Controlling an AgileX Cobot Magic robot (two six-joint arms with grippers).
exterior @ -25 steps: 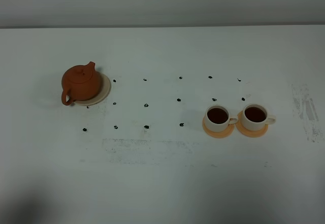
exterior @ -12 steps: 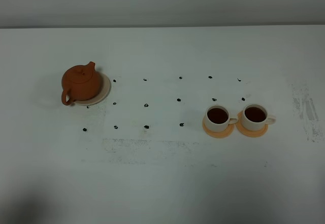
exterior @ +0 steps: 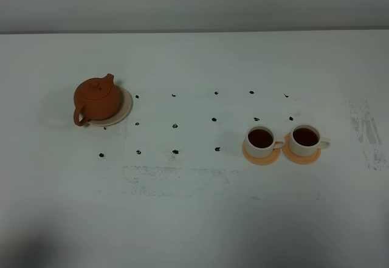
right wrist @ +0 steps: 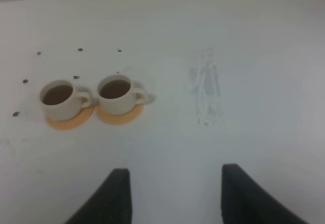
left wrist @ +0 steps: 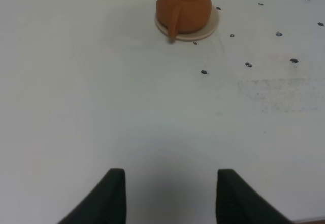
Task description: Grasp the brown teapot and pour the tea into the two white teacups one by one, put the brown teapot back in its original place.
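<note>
The brown teapot (exterior: 96, 99) (left wrist: 183, 7) stands upright on its round beige saucer (exterior: 123, 109) (left wrist: 211, 27) at the table's left. Two white teacups (exterior: 261, 141) (exterior: 306, 140) sit side by side on small orange saucers at the right, each holding dark tea (exterior: 260, 138) (right wrist: 56, 94). They also show in the right wrist view as one cup (right wrist: 61, 101) and the other cup (right wrist: 118, 94). My left gripper (left wrist: 170, 181) is open and empty, well short of the teapot. My right gripper (right wrist: 175, 181) is open and empty too, short of the cups. Neither arm shows in the exterior high view.
Small black dots (exterior: 174, 124) mark a grid on the white table (exterior: 200, 213) between teapot and cups. Faint grey scuffs (exterior: 364, 131) lie at the far right and below the dots. A grey wall runs behind the table's far edge.
</note>
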